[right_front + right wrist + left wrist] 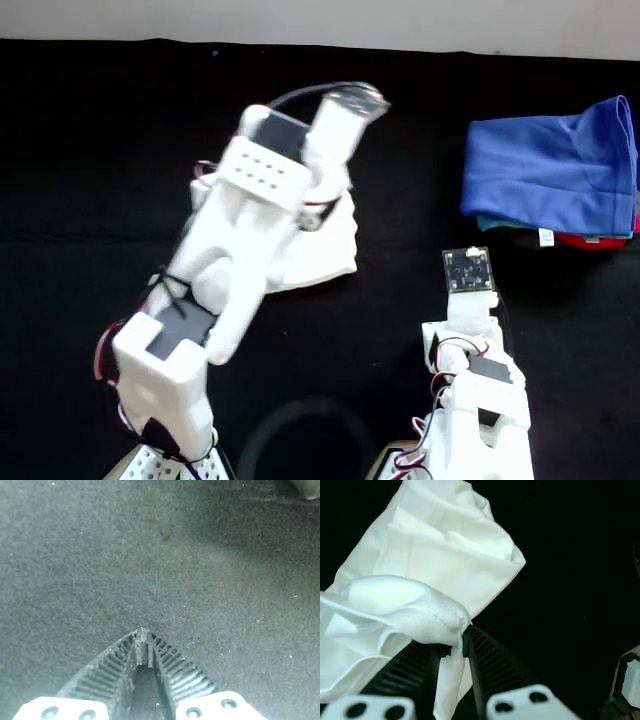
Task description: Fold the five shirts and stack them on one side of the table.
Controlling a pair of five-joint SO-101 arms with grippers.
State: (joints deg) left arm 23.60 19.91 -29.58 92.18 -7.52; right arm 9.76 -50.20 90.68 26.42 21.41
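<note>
Pinching a bunched edge of the crumpled white cotton shirt (445, 565), the left pincer (461, 639) has its two ribbed black jaws pressed onto a fold of the fabric, and a strip of cloth trails down between them. The grip sits on what looks like a stitched seam, a hold that would let the arm draw one side of the garment over the other. From the high view, the white left arm (240, 240) stretches across the middle of the black cloth-covered counter (100, 150). It covers much of the shirt, which lies gathered beneath it and is not yet a neat fold.

The right pincer (143, 642) hangs just above bare counter with its jaws pressed together on nothing. The right arm (470, 340) sits near its base, apparently parked so the working arm has room.

At the right side of the counter rests the stack of folded shirts (560, 200), well apart from the white shirt. A royal blue shirt (545, 150) lies on top, with a thin teal layer (495, 222) under it and a red one (585, 240) at the bottom. How many garments the pile holds cannot be told. The white shirt appears to be among the last to fold, and it must cross the counter to join the pile.
</note>
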